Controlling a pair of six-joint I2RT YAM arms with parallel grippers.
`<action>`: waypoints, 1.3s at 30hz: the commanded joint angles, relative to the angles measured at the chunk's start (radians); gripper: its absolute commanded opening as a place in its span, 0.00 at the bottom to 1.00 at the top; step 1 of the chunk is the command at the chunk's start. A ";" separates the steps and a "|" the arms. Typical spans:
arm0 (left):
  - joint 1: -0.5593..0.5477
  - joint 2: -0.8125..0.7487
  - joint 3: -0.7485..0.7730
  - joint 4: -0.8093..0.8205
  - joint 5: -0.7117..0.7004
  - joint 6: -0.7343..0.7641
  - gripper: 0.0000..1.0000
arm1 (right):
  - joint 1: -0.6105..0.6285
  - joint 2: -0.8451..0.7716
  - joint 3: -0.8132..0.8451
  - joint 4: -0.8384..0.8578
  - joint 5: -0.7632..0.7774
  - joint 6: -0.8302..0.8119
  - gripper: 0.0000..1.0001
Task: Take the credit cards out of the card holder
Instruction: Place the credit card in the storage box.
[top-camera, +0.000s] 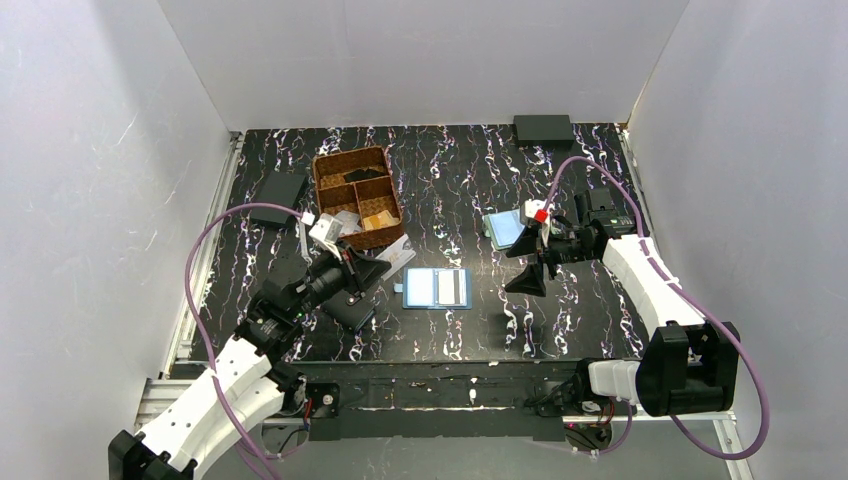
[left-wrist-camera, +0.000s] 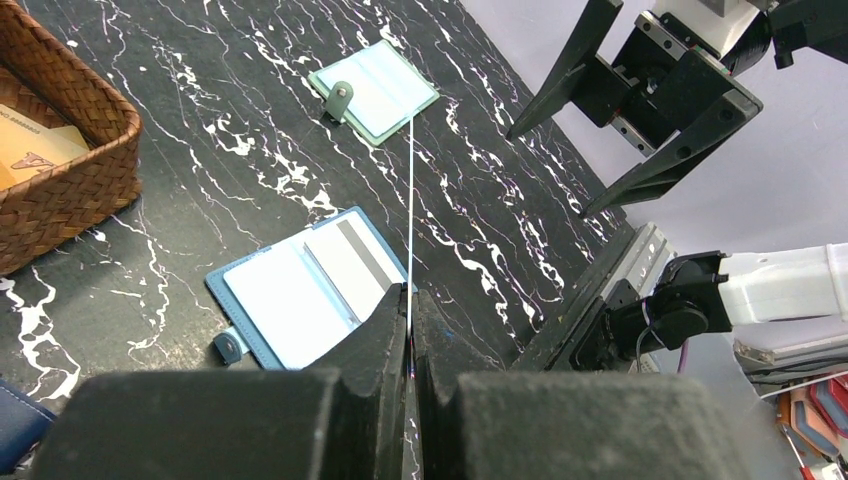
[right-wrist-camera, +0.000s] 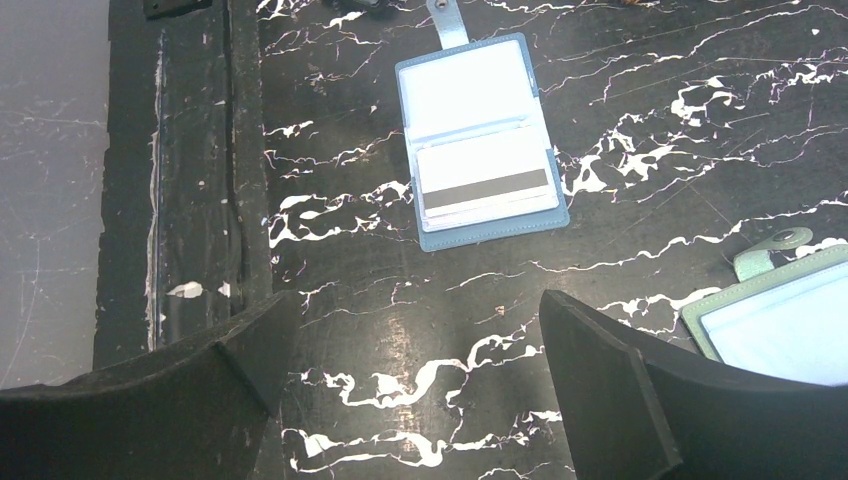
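Observation:
The steel-blue card holder (top-camera: 437, 288) (left-wrist-camera: 250, 320) (right-wrist-camera: 480, 60) lies open on the black marbled table. One credit card with a dark stripe (right-wrist-camera: 487, 185) (left-wrist-camera: 355, 255) sits in its right pocket. My left gripper (left-wrist-camera: 410, 300) (top-camera: 378, 268) is shut on another credit card (left-wrist-camera: 410, 200), seen edge-on as a thin white line sticking out past the fingertips. It hovers just left of the holder. My right gripper (right-wrist-camera: 415, 300) (top-camera: 522, 265) (left-wrist-camera: 555, 170) hangs open to the holder's right, with nothing between its fingers.
A paler green-blue folding holder (top-camera: 503, 230) (left-wrist-camera: 375, 90) (right-wrist-camera: 790, 310) lies under the right gripper. A woven basket (top-camera: 318, 172) (left-wrist-camera: 60, 180) with cards stands at the back left. Black blocks (top-camera: 278, 198) (top-camera: 543, 128) lie further back, and a navy wallet (top-camera: 350, 312) lies under the left arm.

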 joint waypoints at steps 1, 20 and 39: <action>0.021 -0.022 -0.015 0.006 0.020 -0.005 0.00 | -0.009 -0.012 0.020 0.015 -0.028 0.007 0.98; 0.185 0.006 0.036 -0.070 -0.119 0.022 0.03 | -0.012 -0.025 0.023 0.014 -0.036 0.006 0.98; 0.539 0.380 0.184 0.005 0.110 -0.118 0.00 | -0.014 -0.039 0.022 0.011 -0.042 0.003 0.98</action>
